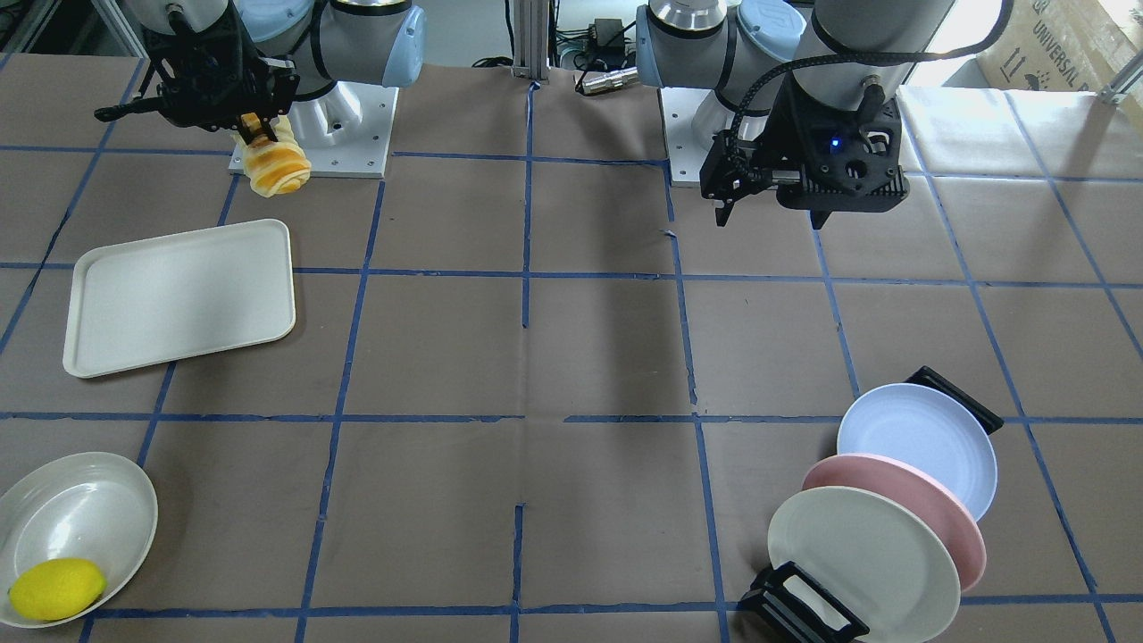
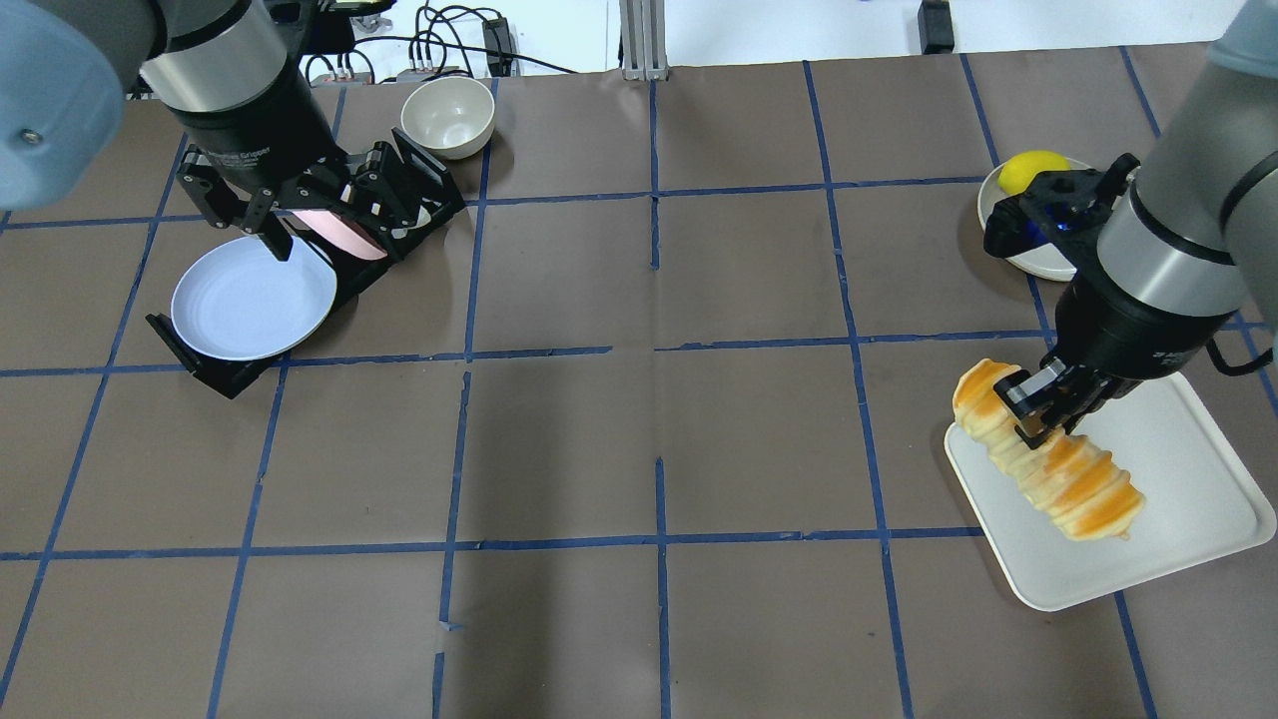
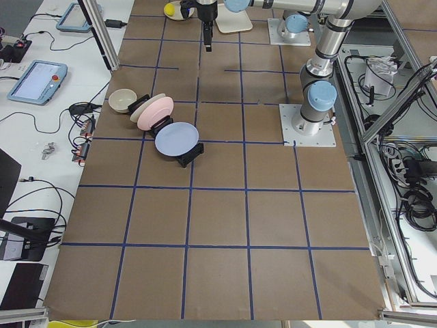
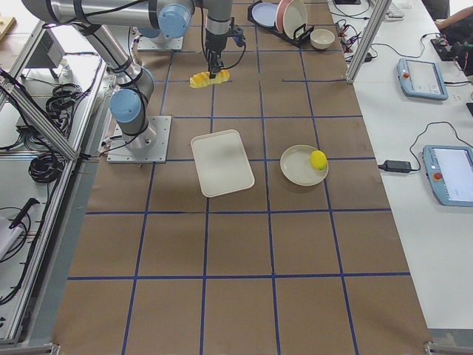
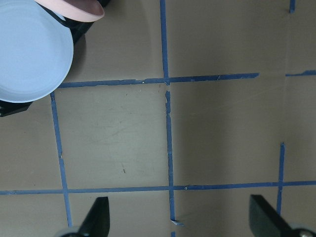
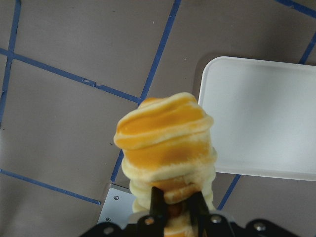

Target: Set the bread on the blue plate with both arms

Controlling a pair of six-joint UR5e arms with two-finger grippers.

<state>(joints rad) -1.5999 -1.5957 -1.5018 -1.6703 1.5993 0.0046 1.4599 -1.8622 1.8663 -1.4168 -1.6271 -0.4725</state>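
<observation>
My right gripper (image 2: 1038, 411) is shut on the bread (image 2: 1050, 467), a ridged yellow-orange loaf, and holds it near its middle in the air above the white tray. It also shows in the front view (image 1: 277, 168) and the right wrist view (image 6: 165, 143). The blue plate (image 2: 250, 300) leans on edge in a black rack (image 1: 804, 607), also in the front view (image 1: 924, 442) and the left wrist view (image 5: 29, 54). My left gripper (image 2: 324, 225) hangs open and empty high above the table near the rack, its fingertips (image 5: 98, 215) wide apart.
A pink plate (image 1: 911, 500) and a cream plate (image 1: 857, 554) stand in the same rack. The white tray (image 1: 179, 295) lies flat. A cream bowl (image 1: 85, 500) holds a yellow lemon (image 1: 55, 589). A small cream bowl (image 2: 447, 115) sits beyond the rack.
</observation>
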